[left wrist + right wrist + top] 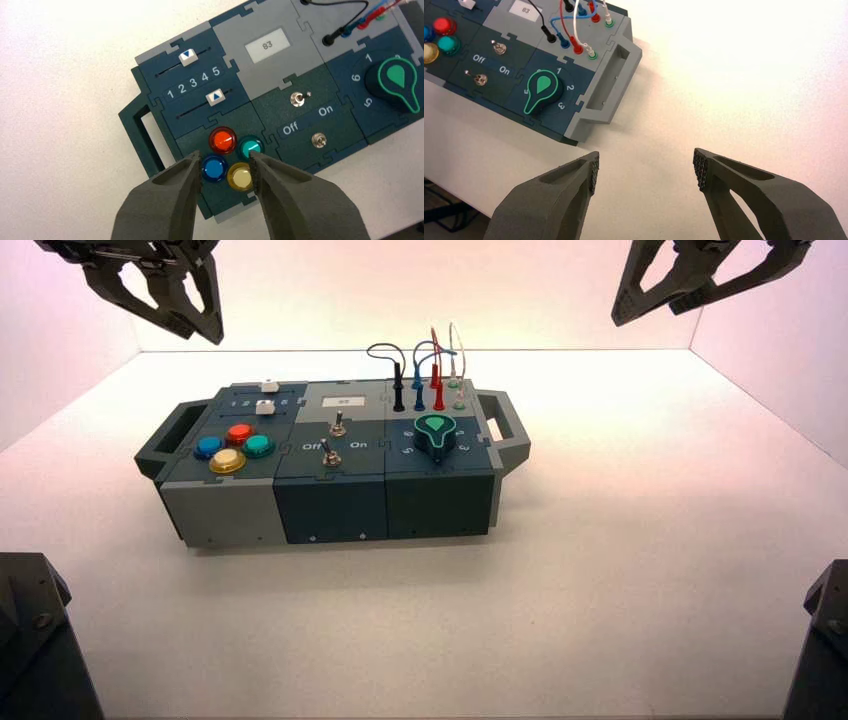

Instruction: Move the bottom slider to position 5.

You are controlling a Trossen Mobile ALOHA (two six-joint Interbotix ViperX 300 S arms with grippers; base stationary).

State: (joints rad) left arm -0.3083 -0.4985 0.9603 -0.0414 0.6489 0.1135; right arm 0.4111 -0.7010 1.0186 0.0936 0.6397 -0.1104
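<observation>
While both grippers hover, the box sits on the table.
Box (330, 465) – left gripper (225, 157) above its left side, fingers apart, empty; right gripper (646, 162) idle off its right end, open wider, empty; one green-black knob (544, 90), four buttons (223, 140), two switches (297, 99), two sliders – bottom slider (215, 97) at 4, between buttons and top slider (188, 57).

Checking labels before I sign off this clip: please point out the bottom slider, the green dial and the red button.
Bottom slider (215, 97): left wrist view, on its white knob.
Green dial (543, 90): right wrist view, on its face.
Red button (223, 140): left wrist view, on its cap.
</observation>
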